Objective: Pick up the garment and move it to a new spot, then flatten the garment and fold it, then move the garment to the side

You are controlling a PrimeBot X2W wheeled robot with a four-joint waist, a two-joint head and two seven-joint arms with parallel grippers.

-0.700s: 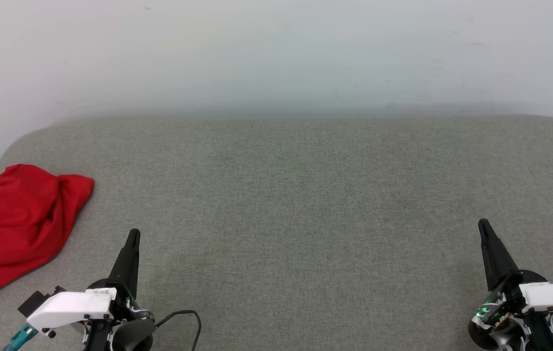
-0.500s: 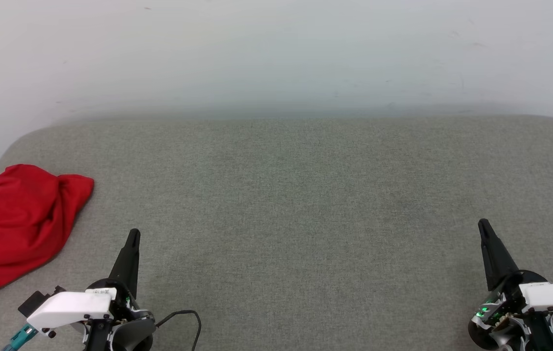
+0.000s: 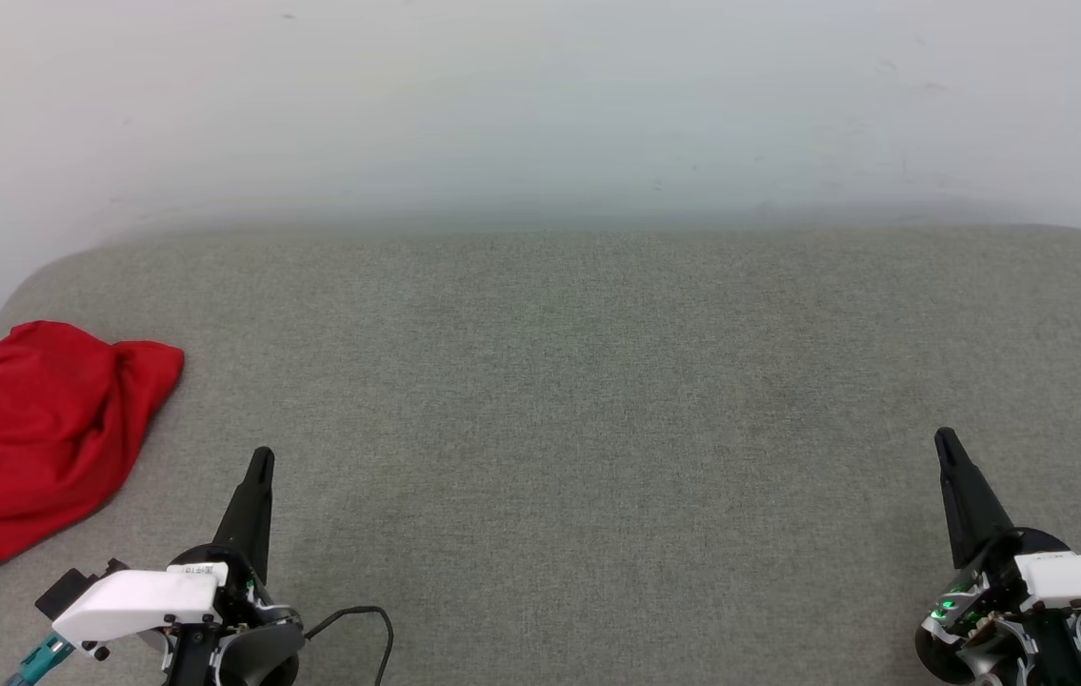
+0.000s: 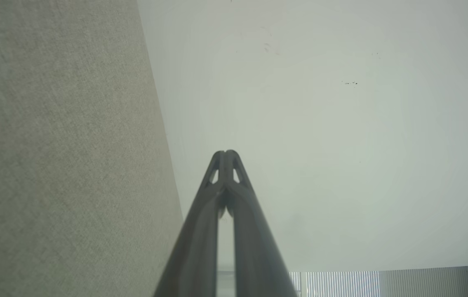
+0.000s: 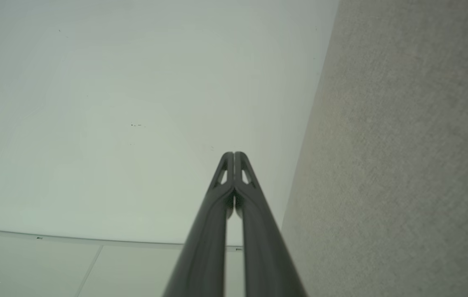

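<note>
The garment [image 3: 30, 438] lies bunched in a bright red heap at the left edge of the grey cushioned surface [image 3: 559, 400] in the head view; its sleeves, trim and lettering are hidden in the folds. My left gripper [image 3: 260, 459] is shut and empty, low at the left, a short way right of the heap and apart from it. In the left wrist view the left gripper [image 4: 225, 153] has its tips pressed together. My right gripper [image 3: 944, 438] is shut and empty at the lower right, far from the garment, and the right gripper [image 5: 234, 154] also shows closed tips in the right wrist view.
A pale wall [image 3: 540, 105] rises behind the grey surface. A black cable [image 3: 364, 624] loops beside my left wrist. The cushion's rounded corners fall away at far left and far right.
</note>
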